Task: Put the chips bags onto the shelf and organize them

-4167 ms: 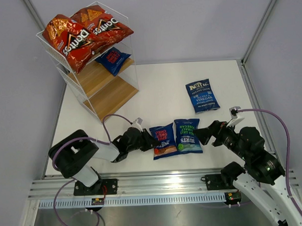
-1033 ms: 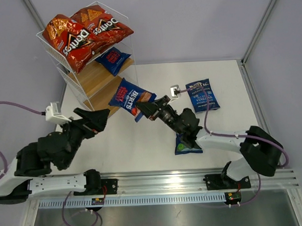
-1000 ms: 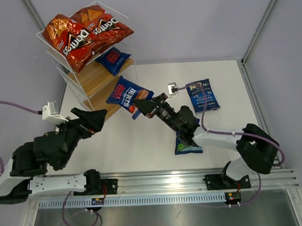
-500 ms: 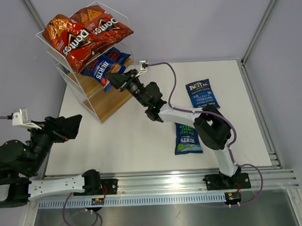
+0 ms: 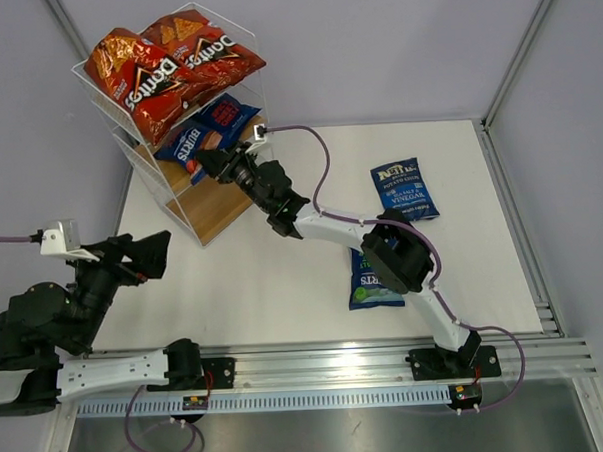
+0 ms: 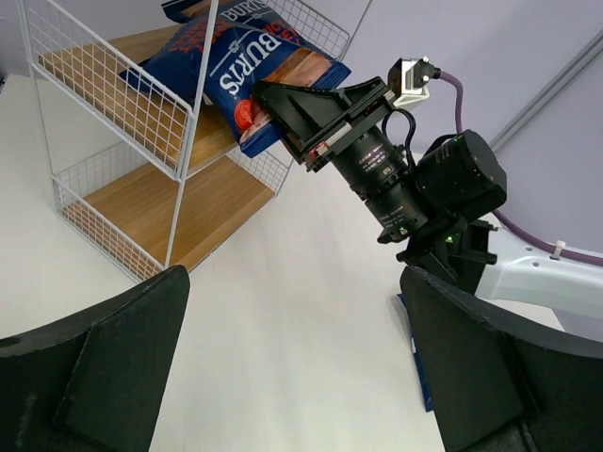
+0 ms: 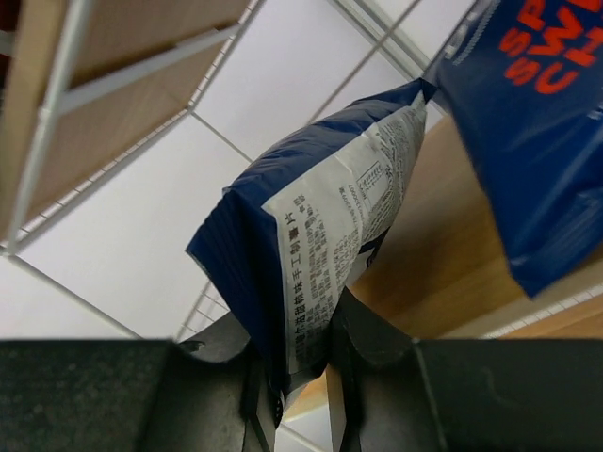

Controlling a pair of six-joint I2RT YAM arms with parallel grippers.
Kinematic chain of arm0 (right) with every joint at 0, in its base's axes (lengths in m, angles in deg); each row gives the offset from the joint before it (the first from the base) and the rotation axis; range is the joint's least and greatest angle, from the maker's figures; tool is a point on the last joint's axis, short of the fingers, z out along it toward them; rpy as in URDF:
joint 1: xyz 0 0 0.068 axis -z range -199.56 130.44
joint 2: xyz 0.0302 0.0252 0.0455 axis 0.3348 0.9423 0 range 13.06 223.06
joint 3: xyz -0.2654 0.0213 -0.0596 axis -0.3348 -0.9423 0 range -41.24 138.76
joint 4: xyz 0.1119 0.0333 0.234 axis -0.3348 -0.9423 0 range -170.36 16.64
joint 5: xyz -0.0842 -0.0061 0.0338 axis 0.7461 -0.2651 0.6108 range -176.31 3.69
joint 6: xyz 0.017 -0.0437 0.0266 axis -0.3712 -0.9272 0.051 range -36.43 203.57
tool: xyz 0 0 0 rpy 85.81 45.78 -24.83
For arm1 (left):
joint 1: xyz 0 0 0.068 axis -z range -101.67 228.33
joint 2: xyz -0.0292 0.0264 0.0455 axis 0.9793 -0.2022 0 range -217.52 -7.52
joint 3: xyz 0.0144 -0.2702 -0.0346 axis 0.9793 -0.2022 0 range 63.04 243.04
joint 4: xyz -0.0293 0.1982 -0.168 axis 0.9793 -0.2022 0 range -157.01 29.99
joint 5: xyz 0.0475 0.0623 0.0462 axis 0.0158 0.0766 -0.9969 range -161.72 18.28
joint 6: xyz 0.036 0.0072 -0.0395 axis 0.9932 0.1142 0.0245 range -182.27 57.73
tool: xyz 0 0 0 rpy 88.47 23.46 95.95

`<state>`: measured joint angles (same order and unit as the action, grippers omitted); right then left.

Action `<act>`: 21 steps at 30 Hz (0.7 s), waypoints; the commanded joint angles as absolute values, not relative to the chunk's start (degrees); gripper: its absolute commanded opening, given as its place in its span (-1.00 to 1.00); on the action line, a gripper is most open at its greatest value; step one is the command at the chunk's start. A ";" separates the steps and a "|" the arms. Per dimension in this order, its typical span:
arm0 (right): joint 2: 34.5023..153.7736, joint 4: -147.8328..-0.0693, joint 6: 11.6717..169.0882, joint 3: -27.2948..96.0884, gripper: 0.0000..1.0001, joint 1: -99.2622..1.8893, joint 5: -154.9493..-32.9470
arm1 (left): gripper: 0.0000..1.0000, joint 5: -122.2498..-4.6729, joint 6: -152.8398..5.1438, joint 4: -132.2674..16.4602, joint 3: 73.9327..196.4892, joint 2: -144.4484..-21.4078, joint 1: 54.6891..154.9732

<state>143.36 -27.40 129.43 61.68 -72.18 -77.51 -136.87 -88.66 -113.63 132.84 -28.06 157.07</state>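
Observation:
My right gripper (image 5: 211, 162) is shut on the bottom edge of a dark blue Burts chips bag (image 5: 182, 145), holding it inside the middle tier of the white wire shelf (image 5: 226, 193). In the right wrist view the bag (image 7: 330, 226) stands pinched between my fingers (image 7: 301, 363), above the wooden board (image 7: 443, 254) and next to another blue bag (image 7: 528, 132). That second bag (image 5: 228, 113) lies on the same tier. Two red Doritos bags (image 5: 140, 83) (image 5: 210, 52) lie on the top tier. My left gripper (image 5: 155, 254) hangs open and holds nothing at the lower left.
A Kettle bag (image 5: 405, 189) lies flat on the white table at the right. A Burts bag (image 5: 372, 285) lies near the front, partly under my right arm's elbow. The left wrist view shows the shelf (image 6: 179, 202), the held bag (image 6: 247, 66) and my right gripper (image 6: 311, 118).
My right arm has carried the Burts bag up and left from above the table into the shelf's middle tier. My left arm has drawn back to the lower left, its gripper now open.

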 commanded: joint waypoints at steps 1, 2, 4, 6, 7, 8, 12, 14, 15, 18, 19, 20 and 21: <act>143.57 -31.16 128.56 67.13 -0.43 -73.70 -72.25 | 0.98 -139.57 -86.44 -109.58 131.60 -26.24 157.17; 143.75 -32.56 129.09 68.61 -0.42 -73.79 -71.81 | 0.98 -139.66 -86.61 -109.58 131.34 -25.72 157.17; 144.98 -37.29 129.79 70.81 -0.40 -74.05 -71.28 | 0.98 -140.10 -87.40 -109.93 131.07 -25.37 157.17; 146.21 -40.12 130.23 74.94 -0.39 -74.14 -71.63 | 0.98 -140.54 -87.67 -110.10 130.72 -24.67 157.26; 147.26 -41.70 130.24 76.00 -0.39 -74.23 -71.72 | 0.98 -140.71 -88.02 -110.10 130.63 -24.49 157.17; 147.79 -43.19 130.50 78.62 -0.37 -74.31 -71.89 | 0.98 -140.72 -88.02 -110.10 130.46 -24.31 157.17; 151.56 -49.97 130.15 85.67 -0.35 -74.32 -73.03 | 0.98 -141.59 -88.28 -110.37 129.84 -23.78 157.17; 152.45 -53.13 129.71 88.56 -0.30 -74.58 -72.69 | 0.98 -142.12 -88.28 -110.37 129.49 -23.61 157.17; 153.15 -54.79 129.71 89.62 -0.28 -74.67 -72.51 | 0.98 -142.12 -88.37 -110.54 129.40 -23.52 157.17; 153.16 -57.97 129.62 90.77 -0.16 -75.02 -72.33 | 0.98 -142.04 -88.99 -111.42 129.31 -23.52 157.17; 152.98 -59.98 129.79 90.77 -0.11 -75.19 -72.07 | 0.98 -142.12 -89.77 -111.86 129.31 -23.52 157.17; 152.72 -61.30 129.97 91.21 0.06 -75.46 -71.55 | 0.98 -142.21 -90.30 -112.65 129.40 -23.52 157.17; 151.93 -62.10 129.88 91.21 0.13 -75.89 -71.02 | 0.98 -142.38 -90.48 -112.83 129.40 -23.43 157.17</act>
<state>153.00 -55.82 130.28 88.67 -74.23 -73.51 -139.77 -89.14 -112.72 129.61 -24.34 157.07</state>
